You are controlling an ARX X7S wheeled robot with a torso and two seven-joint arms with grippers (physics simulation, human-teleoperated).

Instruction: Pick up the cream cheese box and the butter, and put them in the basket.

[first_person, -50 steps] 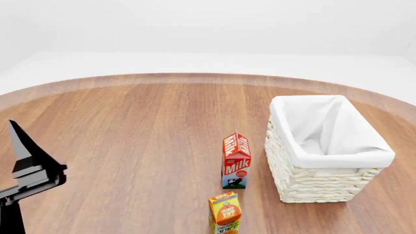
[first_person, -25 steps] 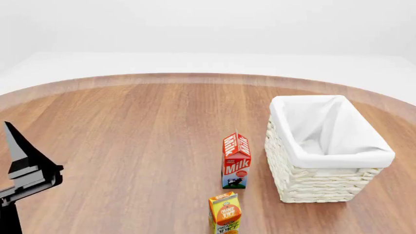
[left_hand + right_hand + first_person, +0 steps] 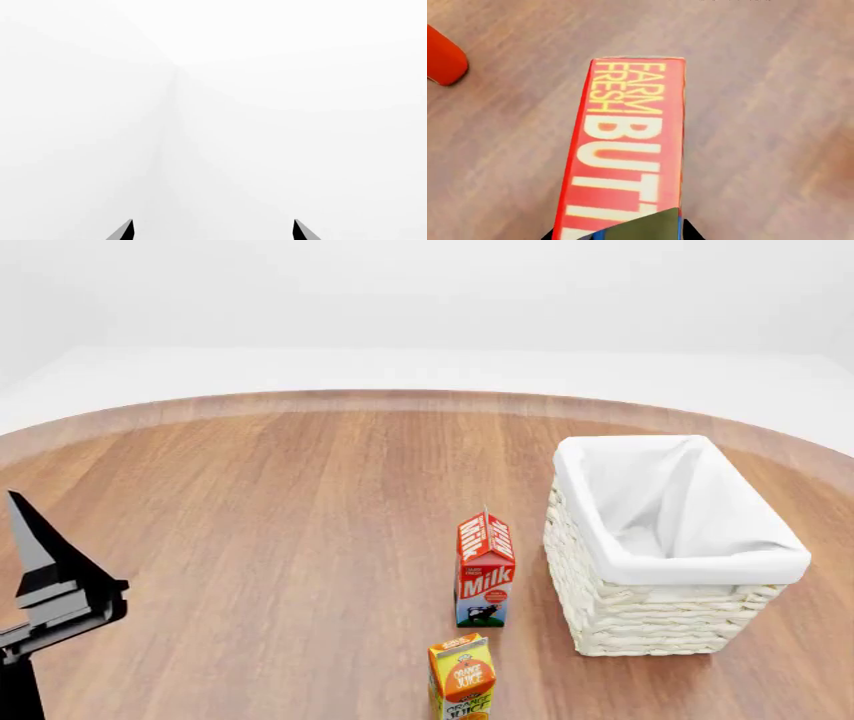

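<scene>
The wooden table (image 3: 267, 540) fills the head view, and on it the basket (image 3: 663, 570) stands upright, far across the table from the left gripper (image 3: 54, 585), its white liner folded over the rim and nothing visible inside. Just beside the basket, on the side facing the left gripper, the milk carton (image 3: 485, 570) stands upright, and nearer the camera the orange juice carton (image 3: 462, 676) stands apart from it, partly cut off by the picture's edge; both cartons lie between the left gripper and the basket. The left gripper is raised at the table's near left side, well apart from every object; its wrist view shows only blank white beyond two dark fingertips (image 3: 123, 231) set wide apart with nothing between them. The butter (image 3: 627, 150) lies flat on the wood directly in front of the right gripper (image 3: 627, 232), its length running away from the gripper and its near end hidden behind the gripper's parts; whether the jaws have closed on it cannot be told. A rounded red object (image 3: 444, 60) rests on the wood off to one side beyond the butter's far end, apart from it. The cream cheese box is not seen in any view
</scene>
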